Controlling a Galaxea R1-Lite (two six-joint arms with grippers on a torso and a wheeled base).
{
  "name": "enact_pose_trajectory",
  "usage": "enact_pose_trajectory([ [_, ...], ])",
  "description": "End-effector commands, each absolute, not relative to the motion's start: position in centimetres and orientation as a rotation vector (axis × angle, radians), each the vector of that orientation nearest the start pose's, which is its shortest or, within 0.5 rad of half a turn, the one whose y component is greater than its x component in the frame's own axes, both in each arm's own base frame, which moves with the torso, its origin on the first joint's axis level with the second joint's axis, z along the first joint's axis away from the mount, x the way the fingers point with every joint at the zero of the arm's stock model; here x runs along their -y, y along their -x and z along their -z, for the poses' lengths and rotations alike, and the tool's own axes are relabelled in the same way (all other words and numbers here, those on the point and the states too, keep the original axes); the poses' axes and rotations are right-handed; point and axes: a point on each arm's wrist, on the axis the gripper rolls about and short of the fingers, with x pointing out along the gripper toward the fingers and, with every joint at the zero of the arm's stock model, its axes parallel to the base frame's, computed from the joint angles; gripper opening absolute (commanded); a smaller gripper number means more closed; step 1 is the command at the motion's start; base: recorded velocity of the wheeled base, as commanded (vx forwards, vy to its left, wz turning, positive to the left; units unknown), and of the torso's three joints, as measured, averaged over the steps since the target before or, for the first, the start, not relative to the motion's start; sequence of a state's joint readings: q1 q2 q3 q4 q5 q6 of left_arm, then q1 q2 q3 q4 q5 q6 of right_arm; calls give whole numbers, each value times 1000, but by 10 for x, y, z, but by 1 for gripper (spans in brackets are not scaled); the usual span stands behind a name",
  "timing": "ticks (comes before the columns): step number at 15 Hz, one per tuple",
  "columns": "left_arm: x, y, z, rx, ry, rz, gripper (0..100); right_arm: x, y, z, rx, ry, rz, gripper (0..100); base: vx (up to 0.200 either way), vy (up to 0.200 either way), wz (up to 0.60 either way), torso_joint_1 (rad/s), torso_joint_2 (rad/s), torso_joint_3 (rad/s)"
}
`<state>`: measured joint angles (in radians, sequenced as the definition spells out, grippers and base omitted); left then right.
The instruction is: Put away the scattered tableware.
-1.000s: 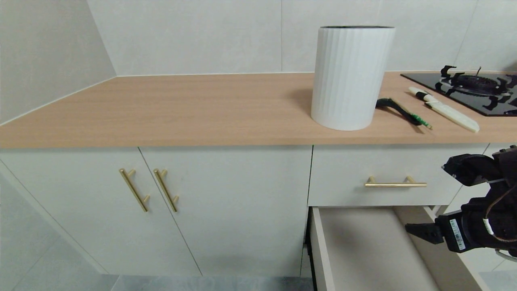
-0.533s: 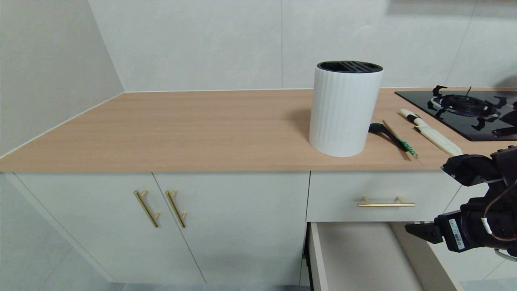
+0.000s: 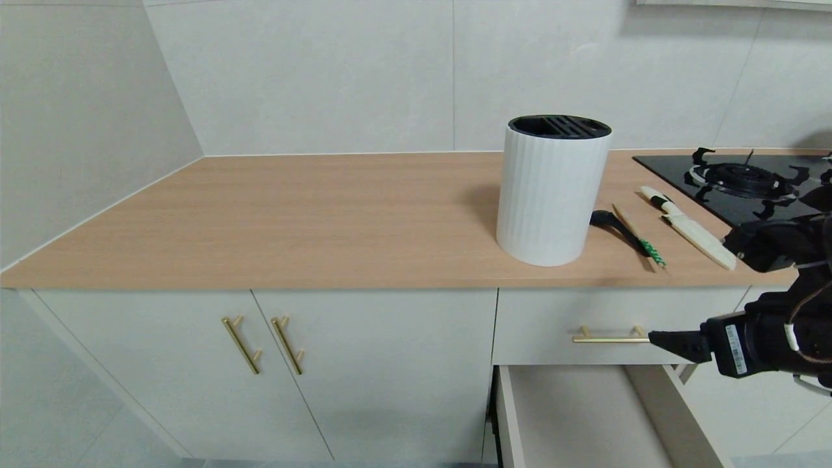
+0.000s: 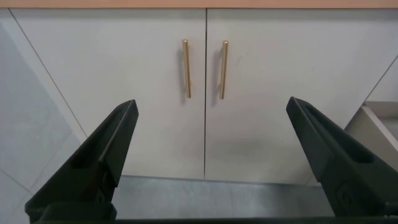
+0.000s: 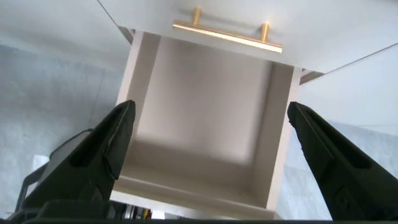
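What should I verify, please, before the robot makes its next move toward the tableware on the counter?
1. The lower drawer is open: ok.
2. The right tool is open and empty: ok.
3. The left tool is open and empty: ok.
4. The knife lies apart from the chopsticks: ok.
5. The ladle is clear of the chopsticks: not ok, it lies against them.
6. The right tool is above the counter: not ok, it sits in front of the drawers.

On the tabletop (image 3: 292, 221), right of centre, stands the knife block (image 3: 552, 192). To its right lie ladle (image 3: 603, 218), chopsticks (image 3: 652, 252) and knife (image 3: 692, 231), with the hob (image 3: 715, 188) at the right edge. The open drawer (image 3: 513, 416) is at lower right.
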<state>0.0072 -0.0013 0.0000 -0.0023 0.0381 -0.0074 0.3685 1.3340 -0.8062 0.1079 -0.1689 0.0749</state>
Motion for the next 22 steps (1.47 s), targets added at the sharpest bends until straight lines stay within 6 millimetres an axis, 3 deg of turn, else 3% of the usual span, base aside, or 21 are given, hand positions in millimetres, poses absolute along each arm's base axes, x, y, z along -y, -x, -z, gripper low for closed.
enact_pose_trajectory([
  [1,-1,23,-76,3,8,-46,100,-67,-220,-254,-553,63,-115,100,0,0,0,0,0,0],
  [3,-1,23,-76,3,8,-46,100,-69,-245,-262,-593,5,-59,100,0,0,0,0,0,0],
  [7,-1,23,-76,3,8,-46,100,-61,-306,-217,-667,-52,59,100,0,0,0,0,0,0],
  [9,-1,23,-76,3,8,-46,100,-62,-325,-205,-623,-50,113,100,0,0,0,0,0,0],
  [17,-1,23,-76,3,8,-46,100,-56,-330,-207,-580,-56,159,100,0,0,0,0,0,0],
  [18,-1,23,-76,3,8,-46,100,-57,-328,-208,-578,-56,157,0,0,0,0,0,0,0],
  [22,-1,23,-76,3,8,-46,100,-57,-328,-205,-591,-51,154,0,0,0,0,0,0,0],
])
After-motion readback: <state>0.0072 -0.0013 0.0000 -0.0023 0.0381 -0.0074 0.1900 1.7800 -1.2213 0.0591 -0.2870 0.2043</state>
